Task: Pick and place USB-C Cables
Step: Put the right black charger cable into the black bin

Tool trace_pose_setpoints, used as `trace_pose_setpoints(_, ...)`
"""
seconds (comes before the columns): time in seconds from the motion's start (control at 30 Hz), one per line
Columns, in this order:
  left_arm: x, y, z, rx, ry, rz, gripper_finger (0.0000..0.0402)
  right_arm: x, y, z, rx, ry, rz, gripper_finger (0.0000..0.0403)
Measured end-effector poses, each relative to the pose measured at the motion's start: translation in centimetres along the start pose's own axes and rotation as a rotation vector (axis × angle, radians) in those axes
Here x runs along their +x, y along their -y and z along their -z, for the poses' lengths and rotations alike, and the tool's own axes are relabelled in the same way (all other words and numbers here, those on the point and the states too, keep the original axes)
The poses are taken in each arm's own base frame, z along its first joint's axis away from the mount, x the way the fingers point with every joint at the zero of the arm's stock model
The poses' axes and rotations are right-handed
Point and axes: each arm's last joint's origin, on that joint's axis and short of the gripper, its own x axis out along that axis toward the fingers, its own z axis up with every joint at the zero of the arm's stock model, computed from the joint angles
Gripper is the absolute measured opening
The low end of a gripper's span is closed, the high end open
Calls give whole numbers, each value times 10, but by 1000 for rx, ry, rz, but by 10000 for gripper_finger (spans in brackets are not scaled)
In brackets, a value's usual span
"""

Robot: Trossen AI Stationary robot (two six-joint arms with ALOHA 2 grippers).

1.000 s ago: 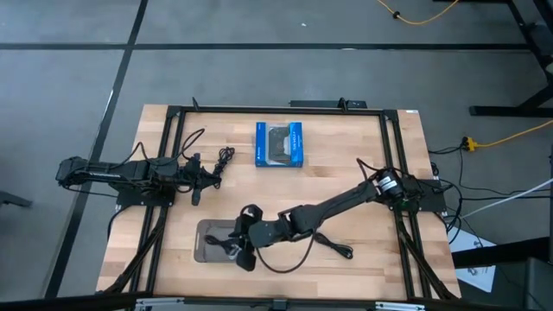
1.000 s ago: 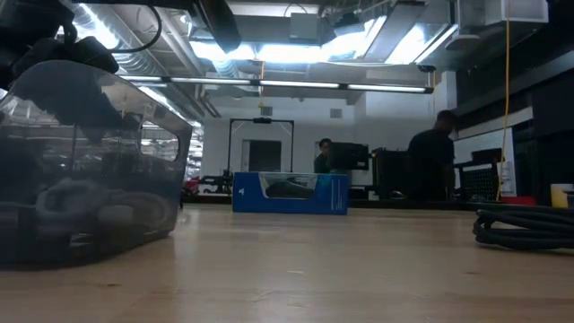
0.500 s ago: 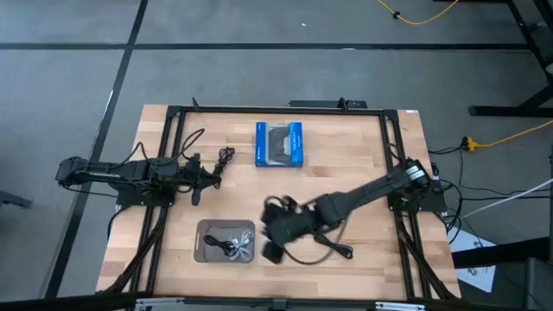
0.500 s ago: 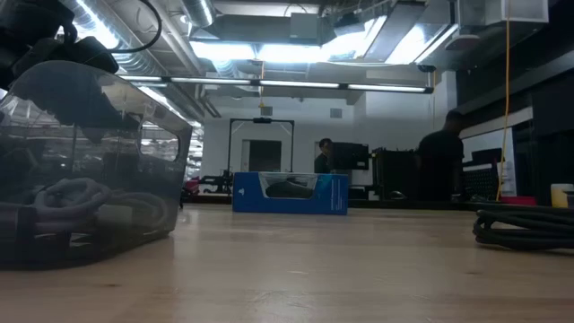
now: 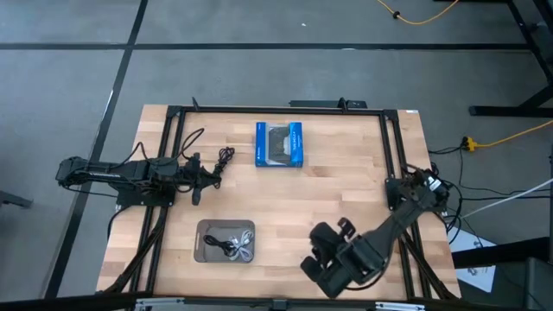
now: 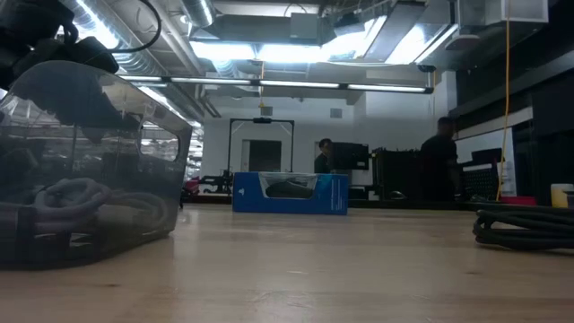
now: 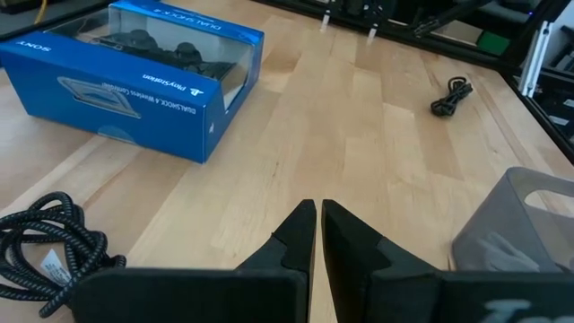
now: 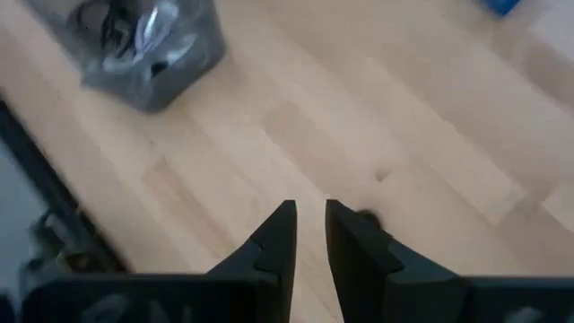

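Observation:
A grey see-through tray [image 5: 201,228] stands at the table's near left, with a white and a black USB-C cable [image 5: 232,244] coiled inside it, also visible in the low view [image 6: 81,202]. One black cable [image 5: 226,157] lies on the table just past my left gripper [image 5: 214,176], which is shut and touches nothing. Another black cable [image 7: 451,92] lies on the table's near right [image 6: 525,224]; my right arm hides it in the high view. My right gripper [image 5: 333,231] is raised above the near right edge, open by a narrow gap [image 8: 309,215], with nothing in it.
A blue-edged box [image 5: 280,143] with a dark centre lies flat at the far middle of the table. A black frame rail [image 5: 164,173] runs along each side. Bare wood lies between the tray and the box. People stand in the room behind the table [image 6: 439,157].
My right gripper has pulled away from over the tray, moving toward the table's near right edge and rising. A cable it left behind has settled inside the tray. My left arm has kept still.

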Motion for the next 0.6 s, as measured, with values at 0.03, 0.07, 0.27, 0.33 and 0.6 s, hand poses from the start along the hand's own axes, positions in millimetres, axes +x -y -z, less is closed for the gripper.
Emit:
trace_pose_setpoints(0.03,0,0,0,0,1,-4,16,-1,0,4,5,22,3,67)
trace_pose_setpoints(0.07,0,0,0,0,3,-6,16,-1,0,7,4,38,0,67)
trace_pose_setpoints(0.27,0,0,0,0,4,-7,16,6,-2,16,-26,35,-18,67)
trace_pose_setpoints(0.33,0,0,0,0,3,-7,16,8,-2,17,-23,37,-23,67)
trace_pose_setpoints(0.6,0,0,0,0,2,-8,16,19,-5,19,-23,8,3,67)
